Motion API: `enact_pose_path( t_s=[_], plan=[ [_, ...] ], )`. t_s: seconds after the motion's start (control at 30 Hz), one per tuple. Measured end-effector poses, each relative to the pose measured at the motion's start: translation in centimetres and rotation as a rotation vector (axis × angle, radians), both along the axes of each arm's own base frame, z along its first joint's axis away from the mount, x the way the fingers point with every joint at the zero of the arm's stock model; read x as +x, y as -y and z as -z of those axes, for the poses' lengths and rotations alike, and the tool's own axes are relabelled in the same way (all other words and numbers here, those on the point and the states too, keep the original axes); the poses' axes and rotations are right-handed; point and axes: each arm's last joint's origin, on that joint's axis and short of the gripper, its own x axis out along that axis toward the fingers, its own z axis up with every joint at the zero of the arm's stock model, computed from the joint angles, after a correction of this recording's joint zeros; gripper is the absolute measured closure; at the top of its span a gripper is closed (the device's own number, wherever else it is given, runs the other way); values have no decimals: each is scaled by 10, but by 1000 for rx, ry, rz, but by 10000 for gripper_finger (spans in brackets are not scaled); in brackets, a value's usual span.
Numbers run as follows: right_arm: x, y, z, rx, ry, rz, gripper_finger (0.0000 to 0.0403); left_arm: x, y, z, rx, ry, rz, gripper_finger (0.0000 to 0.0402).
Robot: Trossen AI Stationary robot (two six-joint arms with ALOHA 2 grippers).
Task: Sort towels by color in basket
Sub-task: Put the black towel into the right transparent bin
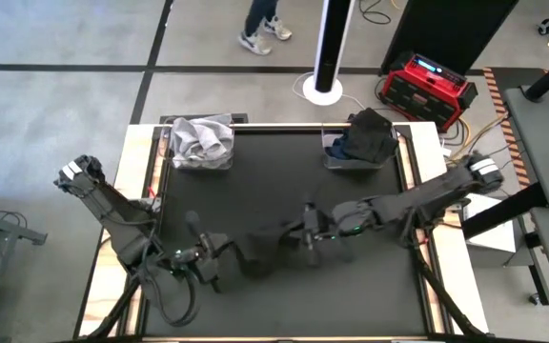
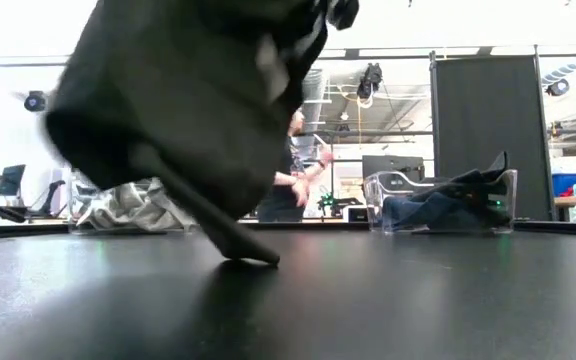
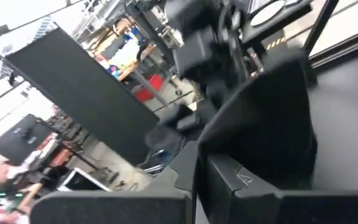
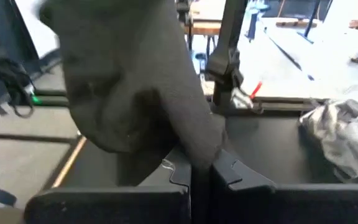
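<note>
A black towel point(image 1: 260, 255) hangs over the middle of the table between my two grippers. It fills the upper left of the low view as a dark hanging mass point(image 2: 188, 110). My left gripper point(image 1: 225, 255) is shut on its left side and my right gripper point(image 1: 305, 236) on its right side. At the far edge, a clear basket point(image 1: 201, 143) holds white and grey towels and another point(image 1: 360, 141) holds dark towels. My left gripper pinches the black towel's edge point(image 3: 229, 155) between its two fingers, coming nearly level from the table's left. The cloth rises in front of the fingers. My right gripper pinches a bunched fold of the towel point(image 4: 185, 146) between its two fingers, nearly level from the table's right. The towel sags below, and its lowest corner point(image 2: 253, 255) touches the table.
The two baskets stand apart at the far edge, with bare black mat point(image 1: 284, 181) between them and the grippers. A person point(image 1: 260, 24) walks on the floor beyond the table. A red box point(image 1: 427, 88) sits off the table's far right corner.
</note>
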Motion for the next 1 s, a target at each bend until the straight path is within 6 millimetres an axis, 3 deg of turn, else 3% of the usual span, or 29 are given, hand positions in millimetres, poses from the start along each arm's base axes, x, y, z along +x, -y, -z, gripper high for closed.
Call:
enact_pose_path(
  t_s=[0.23, 0.47, 0.63, 0.8, 1.0],
  plan=[
    [-37, 4, -50, 88, 92, -2, 394, -6, -8, -16, 40, -71, -46, 401],
    [-61, 8, -77, 149, 150, -63, 394, -10, -12, -11, 82, -127, -56, 401],
    [-66, 6, -77, 157, 123, -80, 394, -10, -12, -8, 57, -118, -63, 401],
    [-57, 2, -66, 143, 81, -76, 394, -11, -13, 2, 18, -107, -76, 401],
    [-56, -10, -57, -20, 56, -145, 394, -15, -17, 15, -59, -82, -100, 399]
  ],
)
